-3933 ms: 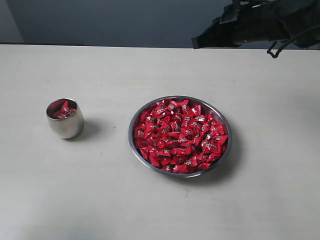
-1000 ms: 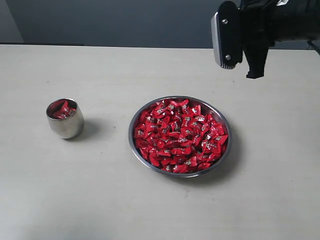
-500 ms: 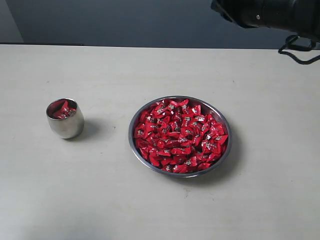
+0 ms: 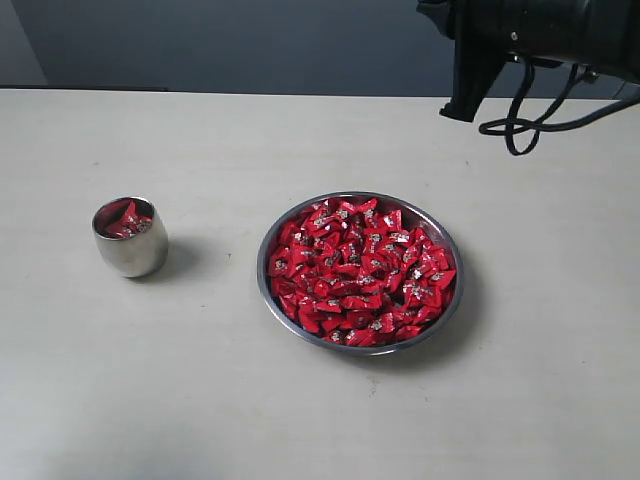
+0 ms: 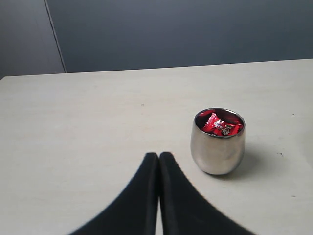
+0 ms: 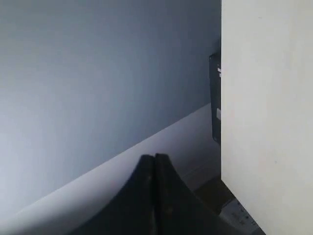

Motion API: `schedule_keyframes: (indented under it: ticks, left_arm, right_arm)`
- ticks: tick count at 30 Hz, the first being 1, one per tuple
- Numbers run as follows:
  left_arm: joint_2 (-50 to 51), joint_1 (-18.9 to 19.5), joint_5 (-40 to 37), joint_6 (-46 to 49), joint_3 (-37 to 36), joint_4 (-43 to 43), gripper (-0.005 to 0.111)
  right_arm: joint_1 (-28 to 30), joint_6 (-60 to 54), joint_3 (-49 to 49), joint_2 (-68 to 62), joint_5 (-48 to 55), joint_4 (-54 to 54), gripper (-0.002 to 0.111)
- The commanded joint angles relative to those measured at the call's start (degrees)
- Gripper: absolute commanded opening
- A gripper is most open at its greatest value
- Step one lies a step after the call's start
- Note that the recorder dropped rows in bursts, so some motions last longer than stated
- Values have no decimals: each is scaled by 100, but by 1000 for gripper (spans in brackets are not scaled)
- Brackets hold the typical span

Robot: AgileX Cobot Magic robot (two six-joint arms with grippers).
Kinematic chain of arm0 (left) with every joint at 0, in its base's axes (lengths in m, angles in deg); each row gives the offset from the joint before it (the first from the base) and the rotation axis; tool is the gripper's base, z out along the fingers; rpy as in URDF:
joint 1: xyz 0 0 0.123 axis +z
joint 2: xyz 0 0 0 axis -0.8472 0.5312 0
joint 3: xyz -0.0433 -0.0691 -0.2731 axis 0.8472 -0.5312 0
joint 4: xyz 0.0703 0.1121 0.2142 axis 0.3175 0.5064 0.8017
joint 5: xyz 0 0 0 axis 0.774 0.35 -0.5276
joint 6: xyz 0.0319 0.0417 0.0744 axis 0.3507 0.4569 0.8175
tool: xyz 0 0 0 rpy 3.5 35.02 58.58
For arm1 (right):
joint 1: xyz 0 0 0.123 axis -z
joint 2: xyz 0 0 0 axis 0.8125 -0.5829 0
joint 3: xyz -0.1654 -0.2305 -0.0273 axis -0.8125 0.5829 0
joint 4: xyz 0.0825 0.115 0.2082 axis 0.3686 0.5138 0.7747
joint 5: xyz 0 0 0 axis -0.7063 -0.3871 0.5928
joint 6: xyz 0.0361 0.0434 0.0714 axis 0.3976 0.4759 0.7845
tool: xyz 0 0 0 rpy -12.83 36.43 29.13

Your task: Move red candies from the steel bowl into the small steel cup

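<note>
Bearing bowl (image 4: 261, 270), pale table (image 4: 150, 385), perhaps grey wall (image 4: 220, 45)

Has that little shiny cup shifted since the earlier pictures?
No. The small steel cup stands exactly where it did, the same gap left of the steel bowl in the exterior view.

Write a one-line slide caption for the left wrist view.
Left end effector, shut, faces a pale table and a steel cup holding a few red candies.
</note>
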Motion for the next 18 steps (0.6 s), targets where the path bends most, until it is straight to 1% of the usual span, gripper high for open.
schedule_keyframes:
  ticks: [1,4,6,8,9,12,14,15,16,18]
  left_arm:
    - [-26,-44,10,-15,-22,4,0]
    - [-26,-44,10,-15,-22,4,0]
    - [-26,-44,10,-15,-22,4,0]
    - [-26,-44,10,-15,-22,4,0]
    - [-26,-44,10,-15,-22,4,0]
    - [-26,-44,10,-15,-22,4,0]
    - [-26,-44,10,-15,-22,4,0]
    - [-26,-44,10,-15,-22,4,0]
    - [-26,-44,10,-15,-22,4,0]
    - [-26,-44,10,-15,-22,4,0]
  right_arm:
    - [0,-257,-25,-1,3,-107,-1]
    - [0,-1215,-25,-1,101,-1110,-1]
    - [0,-2113,-25,-1,101,-2149,-1]
    - [-14,-3281,-25,-1,114,-3470,-1]
    - [-53,-4040,-25,-1,127,-4349,-1]
    - [-55,-6337,-25,-1,605,-6904,-1]
    - [-55,-7317,-25,-1,989,-8396,-1]
    - [-55,-7669,-25,-1,1155,-8913,-1]
    - [-55,-7865,-25,-1,1229,-9212,-1]
    - [-55,-7917,-25,-1,1229,-9347,-1]
